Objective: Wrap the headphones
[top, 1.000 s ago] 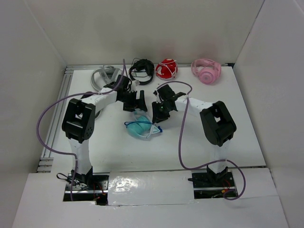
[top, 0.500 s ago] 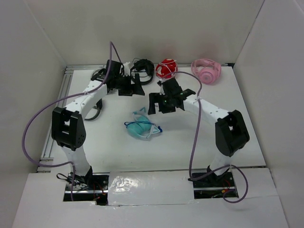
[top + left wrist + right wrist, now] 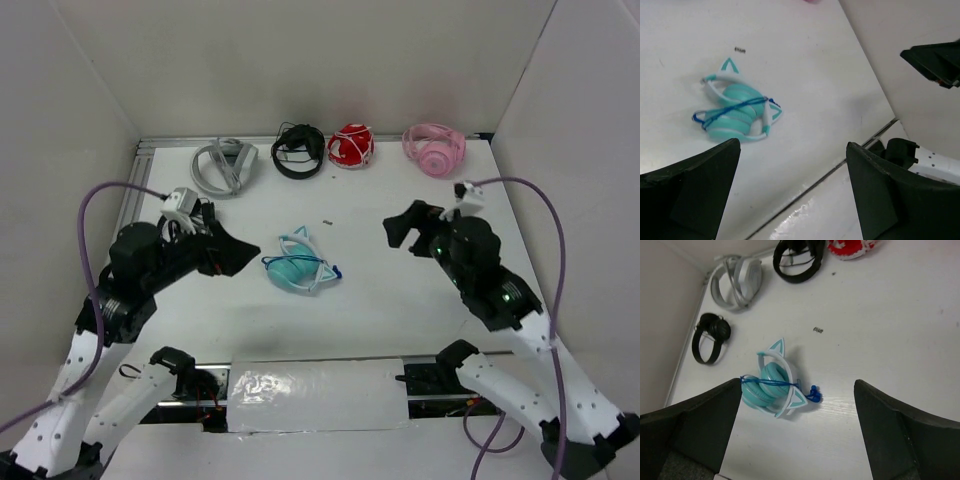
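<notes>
The headphones (image 3: 298,268) lie at centre frame on the white table (image 3: 400,300), with the blue cable (image 3: 735,106) strung across the teal cups. The left gripper (image 3: 232,255) hangs at middle left, jaws spread wide and empty. The right gripper (image 3: 408,222) hovers at middle right, jaws likewise apart. Both sit well apart from the headphones.

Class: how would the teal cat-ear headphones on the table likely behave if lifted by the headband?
The teal cat-ear headphones lie flat, so they probably won't roll. The blue cable is wound round the cups, so likely little will dangle, though its loose end may swing.
</notes>
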Motion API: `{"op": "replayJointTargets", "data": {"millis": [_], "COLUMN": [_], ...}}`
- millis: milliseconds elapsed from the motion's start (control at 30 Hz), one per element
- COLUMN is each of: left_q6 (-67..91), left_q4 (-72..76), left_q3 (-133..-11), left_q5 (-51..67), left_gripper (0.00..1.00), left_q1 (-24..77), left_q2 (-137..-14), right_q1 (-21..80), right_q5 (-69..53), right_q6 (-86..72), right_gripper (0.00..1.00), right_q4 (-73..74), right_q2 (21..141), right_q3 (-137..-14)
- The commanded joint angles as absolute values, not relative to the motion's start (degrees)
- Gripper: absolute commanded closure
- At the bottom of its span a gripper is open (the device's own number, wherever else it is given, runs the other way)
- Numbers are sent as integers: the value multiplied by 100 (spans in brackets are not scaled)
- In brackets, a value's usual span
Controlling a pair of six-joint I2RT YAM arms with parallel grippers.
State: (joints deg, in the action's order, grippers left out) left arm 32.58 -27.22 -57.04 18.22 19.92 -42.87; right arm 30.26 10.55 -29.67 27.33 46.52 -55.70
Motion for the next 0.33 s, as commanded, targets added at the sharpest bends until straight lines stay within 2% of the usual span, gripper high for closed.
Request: {"op": "replayJointTargets", "data": {"millis": [0,100,300], "left_q6": [3971,4218,4192], "left_q4": [-2987,-3505,-3515], "left_q3": [-5125,-5290,-5370], "left_q5": [1548,1292,1380], "left_gripper": [1,1,1], "left_q1": [1986,1986,1986], "left_q2": [-3843,-3692,-3683], "right_q1": [3067,3059,3059], "right_q5": [2055,2250,2443], "right_q6": [-3410,-3542,-3621], "right_gripper": [0,0,0], "right_q4": [3023,3190,3445], "right_q2": [3845,3279,2874], "right_q3": [-5055,-4721,-4684]}}
